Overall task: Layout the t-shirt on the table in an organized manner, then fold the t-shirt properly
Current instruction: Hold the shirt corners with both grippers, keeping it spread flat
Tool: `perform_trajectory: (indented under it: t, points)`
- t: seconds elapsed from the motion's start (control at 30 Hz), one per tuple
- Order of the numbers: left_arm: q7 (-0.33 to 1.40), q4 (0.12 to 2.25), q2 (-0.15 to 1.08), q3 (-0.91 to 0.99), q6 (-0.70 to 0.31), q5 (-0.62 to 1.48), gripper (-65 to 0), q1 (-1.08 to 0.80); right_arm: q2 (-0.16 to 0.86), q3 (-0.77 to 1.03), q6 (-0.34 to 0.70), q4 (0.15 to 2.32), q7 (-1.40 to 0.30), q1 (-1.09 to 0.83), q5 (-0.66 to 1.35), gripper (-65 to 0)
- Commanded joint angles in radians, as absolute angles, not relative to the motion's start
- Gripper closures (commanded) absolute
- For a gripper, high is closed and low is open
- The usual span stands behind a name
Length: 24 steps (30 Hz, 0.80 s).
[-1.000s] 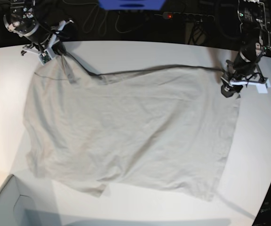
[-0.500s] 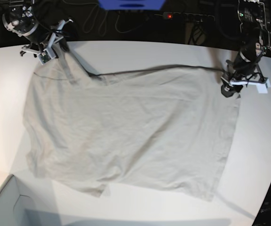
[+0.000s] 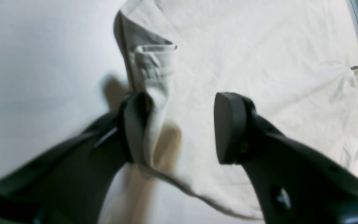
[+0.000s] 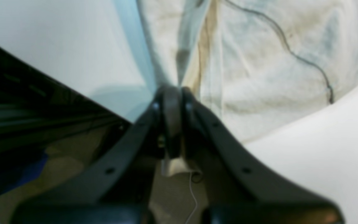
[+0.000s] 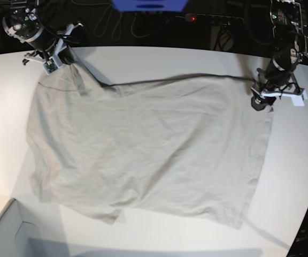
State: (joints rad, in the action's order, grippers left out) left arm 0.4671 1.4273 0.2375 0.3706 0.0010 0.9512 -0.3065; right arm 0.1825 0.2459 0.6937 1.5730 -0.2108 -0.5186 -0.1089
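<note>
Over the last second the right gripper point(image 4: 172, 93) has clamped back down on the far corner of the t-shirt point(image 5: 148, 144) spread on the table point(image 5: 159, 59), while the left gripper point(image 3: 182, 127) stays spread at the opposite corner, so straightening probably continues.

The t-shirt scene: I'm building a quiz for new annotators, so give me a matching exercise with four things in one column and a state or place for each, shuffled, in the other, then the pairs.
Things:
1. left gripper
2. right gripper
3. t-shirt
4. pale box corner

States or places:
A. spread out on the white table
B. shut on a pinch of fabric
C. at the base view's bottom-left edge
D. jaws apart over a shirt corner, one finger against the hem

Pairs: 1-D, 2-B, 3-A, 4-C
</note>
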Motion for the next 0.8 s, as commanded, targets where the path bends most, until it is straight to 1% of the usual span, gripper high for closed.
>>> perform_trajectory:
  t: [0.0,0.37,0.53,0.77]
  points:
    - [0.449,1.44,0.249,0.377,-0.004,0.961,-33.8,-0.303,0.193,0.249,0.698,1.589,-0.191,-0.521,-0.099,0.0]
    - [0.449,1.44,0.248,0.377,-0.004,0.961,-33.8,-0.302,0.193,0.249,0.698,1.595,-0.191,-0.521,-0.099,0.0]
    - [0.449,1.44,0.248,0.377,-0.004,0.961,-33.8,-0.302,0.223,0.249,0.698,1.589,-0.191,-0.521,-0.099,0.0]
    - [0.447,1.44,0.249,0.377,-0.004,0.961,-33.8,-0.302,0.226,0.249,0.698,1.595,-0.193,-0.524,-0.099,0.0]
